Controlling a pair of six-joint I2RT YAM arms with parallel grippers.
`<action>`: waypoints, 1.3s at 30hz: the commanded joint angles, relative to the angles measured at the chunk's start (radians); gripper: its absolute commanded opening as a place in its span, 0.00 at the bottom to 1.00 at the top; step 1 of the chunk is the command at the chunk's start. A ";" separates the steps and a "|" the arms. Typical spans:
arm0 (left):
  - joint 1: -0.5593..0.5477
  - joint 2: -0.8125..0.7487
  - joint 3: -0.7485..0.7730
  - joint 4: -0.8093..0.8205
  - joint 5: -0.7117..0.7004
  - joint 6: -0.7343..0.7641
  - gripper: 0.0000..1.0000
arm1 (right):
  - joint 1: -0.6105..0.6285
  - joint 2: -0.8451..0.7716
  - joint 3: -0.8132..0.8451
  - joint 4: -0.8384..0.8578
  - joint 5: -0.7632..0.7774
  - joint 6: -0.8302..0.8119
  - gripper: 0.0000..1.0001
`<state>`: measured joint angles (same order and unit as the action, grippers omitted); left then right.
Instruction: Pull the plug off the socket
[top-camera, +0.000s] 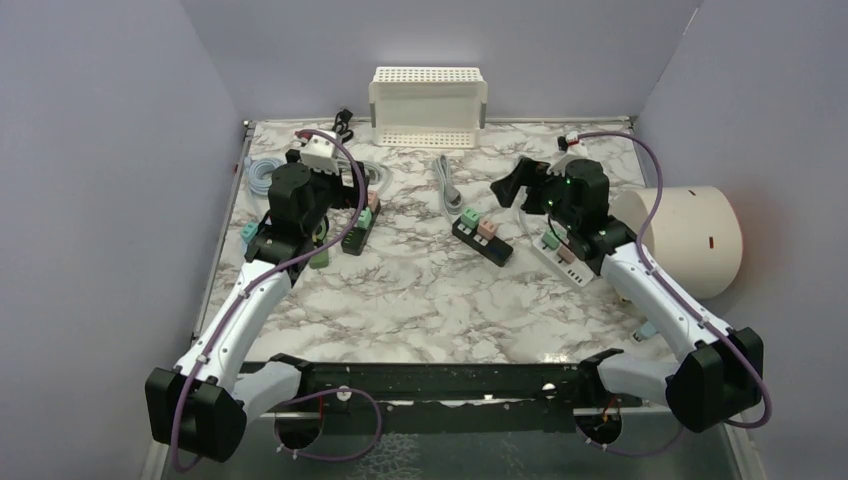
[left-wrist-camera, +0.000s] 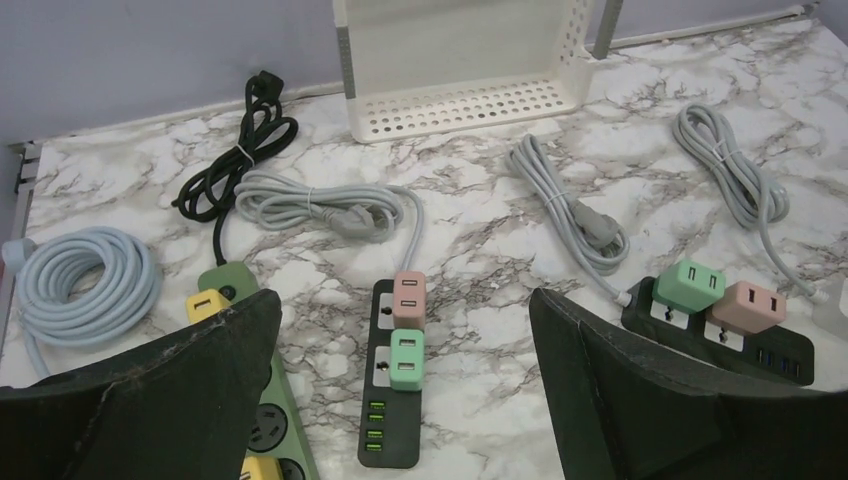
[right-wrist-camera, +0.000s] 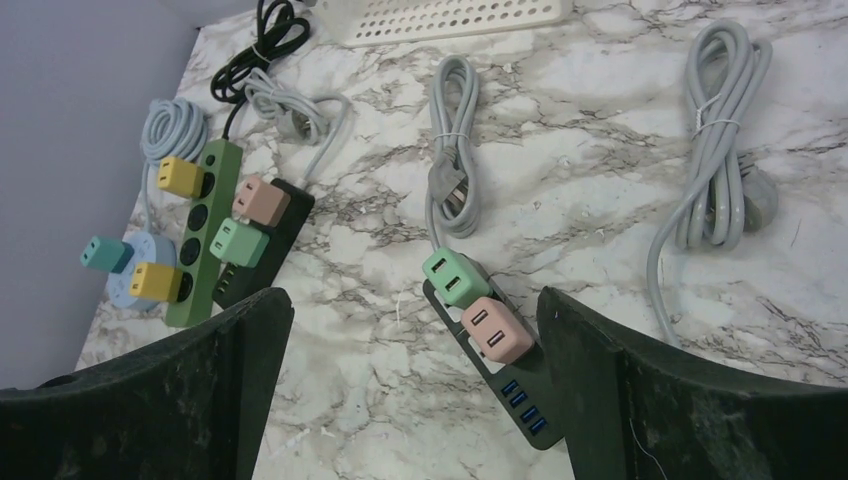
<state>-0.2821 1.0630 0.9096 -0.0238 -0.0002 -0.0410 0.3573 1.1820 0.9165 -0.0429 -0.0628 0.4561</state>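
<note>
Left gripper (left-wrist-camera: 405, 305): fingers wide apart, holding nothing, hovers near left black strip (left-wrist-camera: 398, 432), close to left edge of table (top-camera: 420, 300). Pink plug (left-wrist-camera: 409, 296) and green plug (left-wrist-camera: 406, 360) sit in this strip. Right gripper (right-wrist-camera: 412, 298): fingers also wide, empty, near middle strip (right-wrist-camera: 520, 400) at table centre. This strip carries second green plug (right-wrist-camera: 452, 277) and second pink plug (right-wrist-camera: 495, 330), side by side. Green strip (left-wrist-camera: 228, 280) lies just beside left black strip. Basket (top-camera: 427, 105) at far edge.

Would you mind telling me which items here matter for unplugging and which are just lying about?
Job: pink plug, green plug, black power strip beneath them.
Lying about: white basket, grey cable bundle, black cord, blue cable coil.
</note>
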 joint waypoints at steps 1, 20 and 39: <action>-0.010 0.000 0.056 0.015 0.062 0.049 0.98 | -0.010 0.013 0.043 0.025 -0.041 0.009 0.99; 0.011 0.007 0.130 -0.031 0.752 0.107 0.99 | -0.001 0.290 0.168 0.002 -0.167 -0.236 1.00; 0.012 -0.025 -0.026 0.102 0.459 -0.040 0.99 | 0.104 0.603 0.290 -0.137 -0.107 -0.526 0.77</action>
<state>-0.2745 1.0672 0.8997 0.0441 0.4683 -0.0723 0.4572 1.7290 1.1618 -0.1413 -0.2256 -0.0147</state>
